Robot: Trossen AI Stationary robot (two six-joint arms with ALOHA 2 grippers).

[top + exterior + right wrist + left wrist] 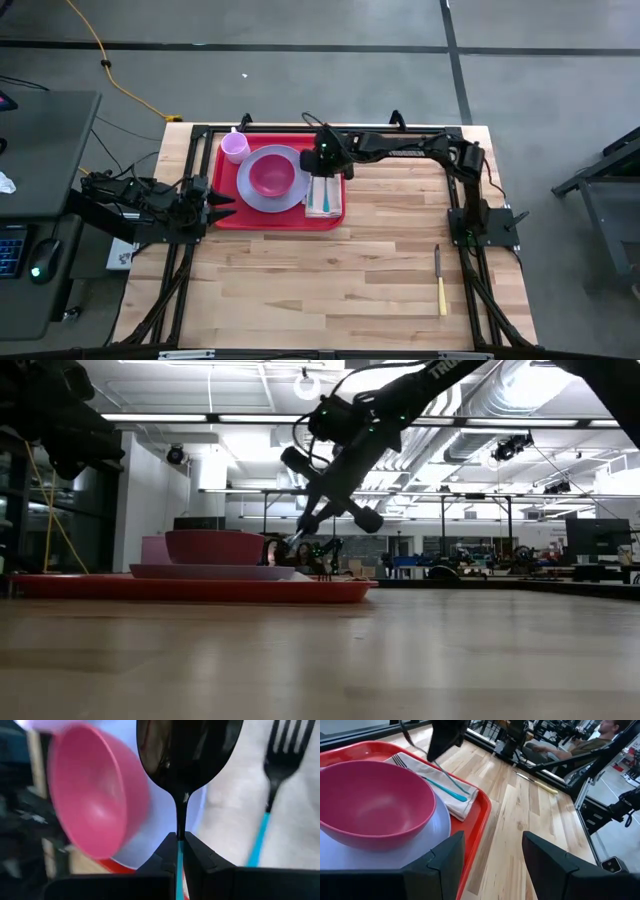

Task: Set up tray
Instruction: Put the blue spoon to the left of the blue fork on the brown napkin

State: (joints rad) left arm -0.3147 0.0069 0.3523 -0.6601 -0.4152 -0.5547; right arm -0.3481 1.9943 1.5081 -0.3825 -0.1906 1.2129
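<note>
The red tray [225, 215] lies at the table's far left. It carries a lavender plate [290, 198] with a pink bowl [270, 175], a small cup [235, 147] and a white napkin [322, 200]. A fork [272, 780] with black tines and a teal handle rests on the napkin. My right gripper [325, 168] hovers over the napkin, shut on a black spoon [187, 750] with a teal handle. My left gripper [222, 206] waits open at the tray's left near corner, touching nothing. My right gripper [179, 855] pinches the spoon's thin handle [179, 847] between its two fingers, just behind the black bowl. The fingers lie across the handle, slanting down from the table's right. The spoon's bowl sticks out beside the fingertips, over the napkin and the plate's rim.
A knife [440, 282] with a pale yellow handle lies on the bare wood at the table's right near part. Open wood stretches between tray and knife. A desk with a keyboard and mouse stands left of the table. A person [600, 735] sits beyond the table's right side.
</note>
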